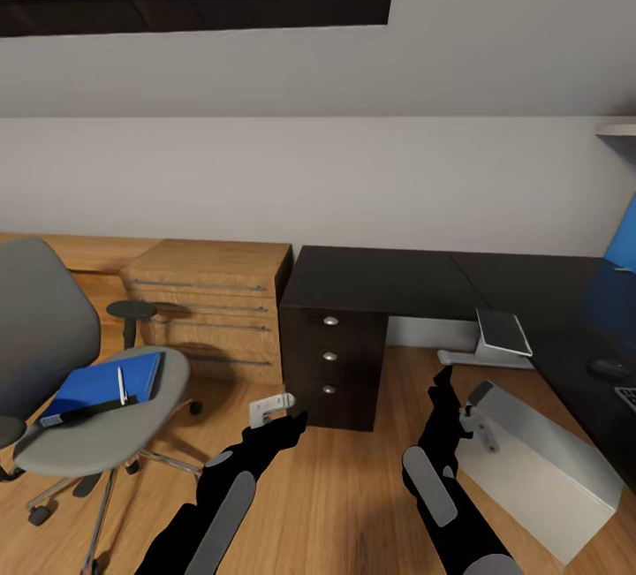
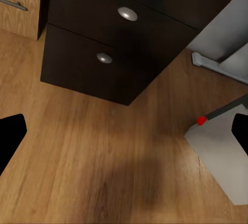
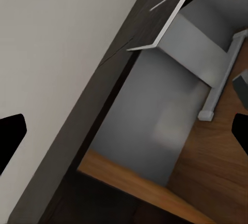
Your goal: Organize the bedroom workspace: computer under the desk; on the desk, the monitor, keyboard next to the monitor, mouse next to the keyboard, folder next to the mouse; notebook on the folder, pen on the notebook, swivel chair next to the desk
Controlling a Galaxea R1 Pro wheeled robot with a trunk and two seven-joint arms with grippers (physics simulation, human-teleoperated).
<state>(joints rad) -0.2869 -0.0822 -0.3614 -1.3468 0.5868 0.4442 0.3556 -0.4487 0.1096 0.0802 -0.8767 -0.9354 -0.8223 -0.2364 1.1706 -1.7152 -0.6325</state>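
The grey swivel chair (image 1: 97, 434) stands at the left. On its seat lies a blue folder (image 1: 102, 385) with a black edge, and a white pen (image 1: 121, 383) rests on top; I cannot tell a notebook apart from the folder. The dark desk (image 1: 397, 279) runs to the right, carrying the blue monitor (image 1: 623, 248), the mouse (image 1: 609, 369) and a corner of the keyboard (image 1: 627, 397). The silver computer (image 1: 534, 465) (image 2: 222, 157) sits on the floor beside the desk. My left gripper (image 1: 296, 420) (image 2: 124, 136) and right gripper (image 1: 442, 381) (image 3: 124, 133) hang open over the floor, empty.
A wooden drawer chest (image 1: 212, 301) stands against the wall behind the chair. The desk's dark drawer unit (image 1: 331, 354) (image 2: 113, 38) is just ahead of my left gripper. A grey stand with a dark tilted panel (image 1: 499, 336) sits on the floor under the desk. Wooden floor lies between chair and desk.
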